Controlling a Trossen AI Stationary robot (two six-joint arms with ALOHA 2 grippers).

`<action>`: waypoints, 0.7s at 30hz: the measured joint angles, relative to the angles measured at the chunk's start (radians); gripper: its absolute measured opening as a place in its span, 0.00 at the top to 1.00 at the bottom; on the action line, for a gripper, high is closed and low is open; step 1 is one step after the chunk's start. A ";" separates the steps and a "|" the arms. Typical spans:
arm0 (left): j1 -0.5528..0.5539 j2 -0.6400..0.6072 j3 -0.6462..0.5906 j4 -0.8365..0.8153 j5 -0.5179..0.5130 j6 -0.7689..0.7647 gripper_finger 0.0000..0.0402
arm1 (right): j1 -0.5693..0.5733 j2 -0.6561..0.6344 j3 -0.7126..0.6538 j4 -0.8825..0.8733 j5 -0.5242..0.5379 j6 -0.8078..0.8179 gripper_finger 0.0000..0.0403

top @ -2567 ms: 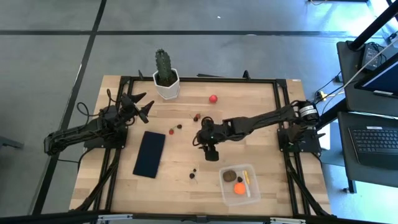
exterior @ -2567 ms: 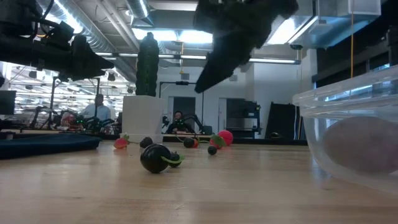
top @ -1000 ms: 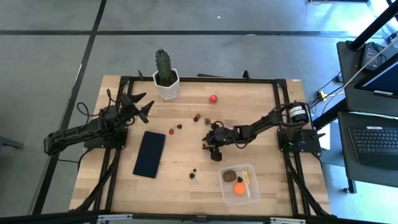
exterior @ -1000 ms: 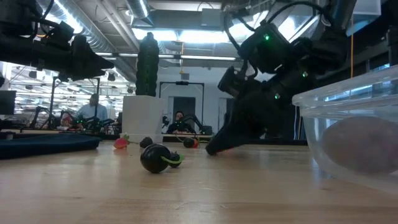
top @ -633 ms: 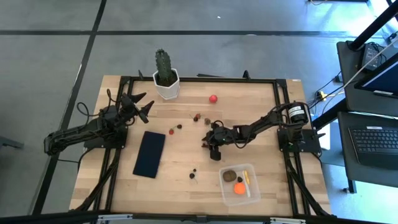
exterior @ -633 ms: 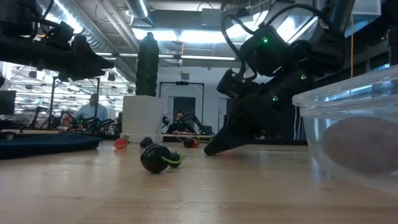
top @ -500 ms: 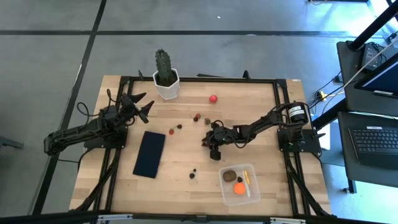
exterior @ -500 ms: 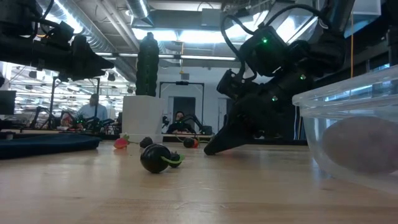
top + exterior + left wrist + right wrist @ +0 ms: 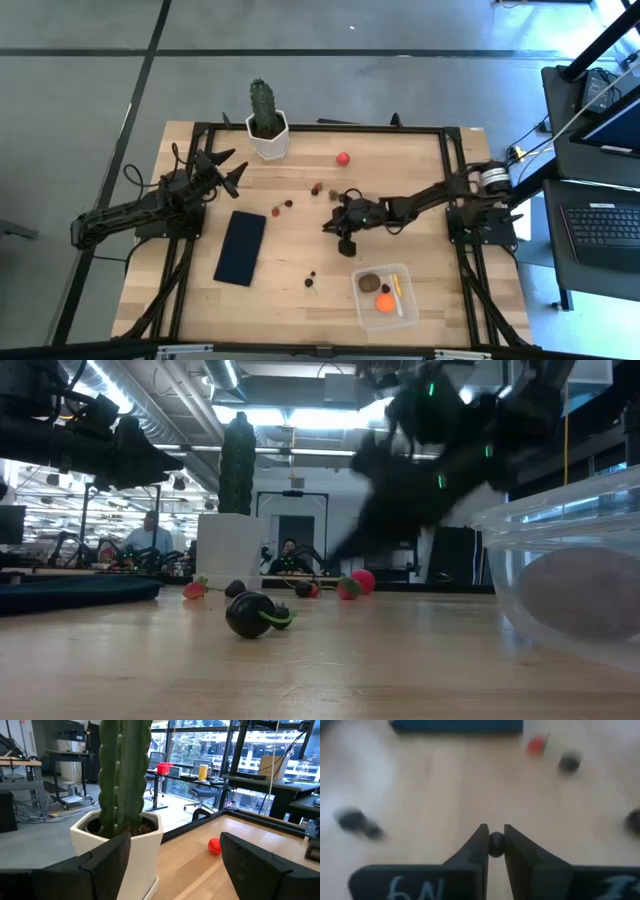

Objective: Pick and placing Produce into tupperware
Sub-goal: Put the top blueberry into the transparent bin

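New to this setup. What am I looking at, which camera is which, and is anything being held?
Two dark robot arms work at a wooden table.

The high view looks straight down. The low view looks level across the tabletop. Each wrist view looks past that arm's own fingers.

The right gripper is over the table's middle, shut on a tiny dark round berry. The left gripper waits open near the green cactus in a white pot.

On the table lie a flat dark navy rectangle, a small red ball and scattered berry-sized bits. The clear plastic container at the front right already holds an orange ball, a brown lump and a thin yellow piece.
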 joint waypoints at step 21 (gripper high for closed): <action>0.000 0.002 0.000 0.000 -0.001 0.001 0.26 | 0.398 -0.191 0.438 -1.219 -0.034 1.026 0.89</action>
